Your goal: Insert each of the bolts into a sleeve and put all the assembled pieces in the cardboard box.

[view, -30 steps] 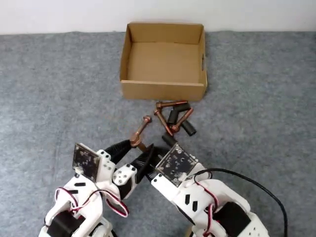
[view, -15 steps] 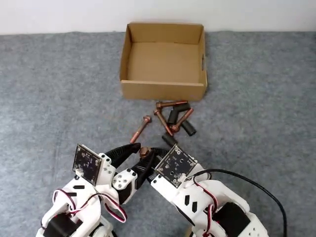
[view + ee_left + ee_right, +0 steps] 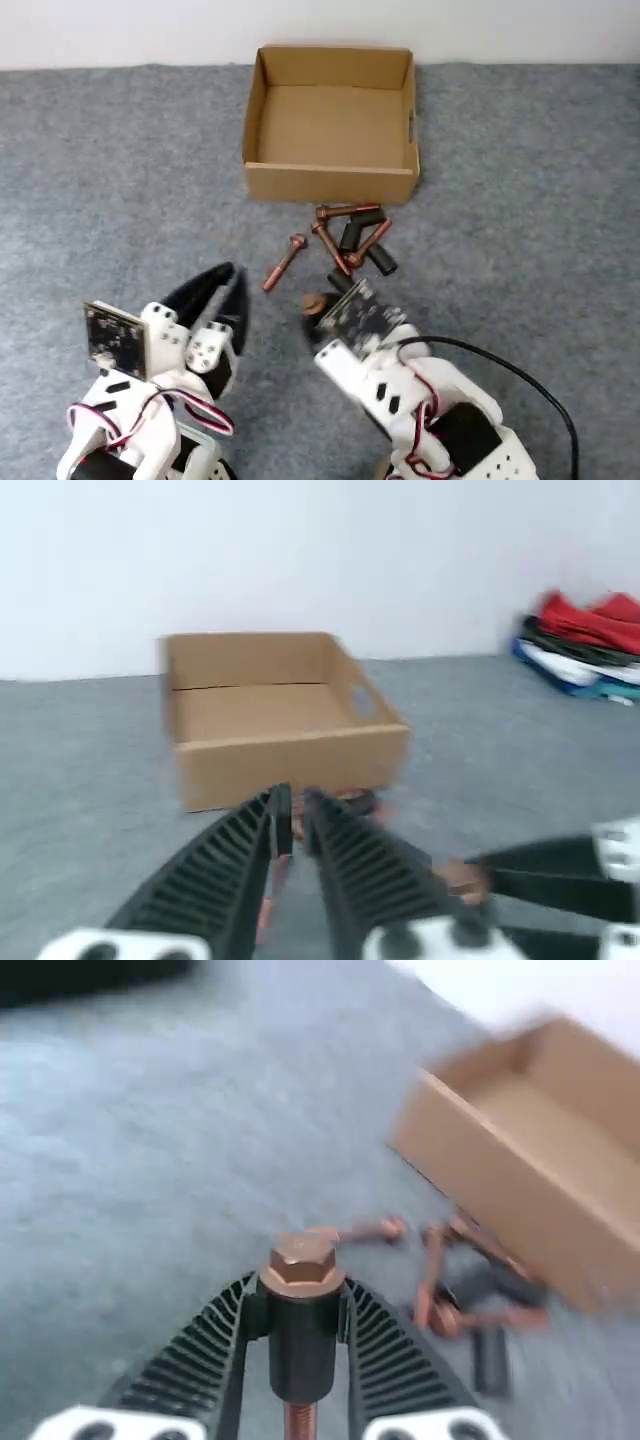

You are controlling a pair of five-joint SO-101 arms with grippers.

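My right gripper (image 3: 318, 308) is shut on a black sleeve (image 3: 300, 1345) with a copper bolt (image 3: 302, 1260) through it; the hex head sits on top and the shank sticks out below. My left gripper (image 3: 232, 285) hangs apart to its left, narrowly open and empty (image 3: 292, 815). A loose bolt (image 3: 285, 262) lies on the carpet between the grippers and the cardboard box (image 3: 330, 185). A heap of bolts and sleeves (image 3: 355, 240) lies just in front of the box. The box (image 3: 290, 760) holds nothing.
Grey carpet covers the table on all sides. A black cable (image 3: 500, 375) runs from the right arm toward the near right. Folded red and blue cloth (image 3: 590, 640) lies far off by the white wall.
The left gripper has let go of the bolt and drawn back to the left. The right gripper keeps the sleeve with the bolt now in it and has shifted slightly.
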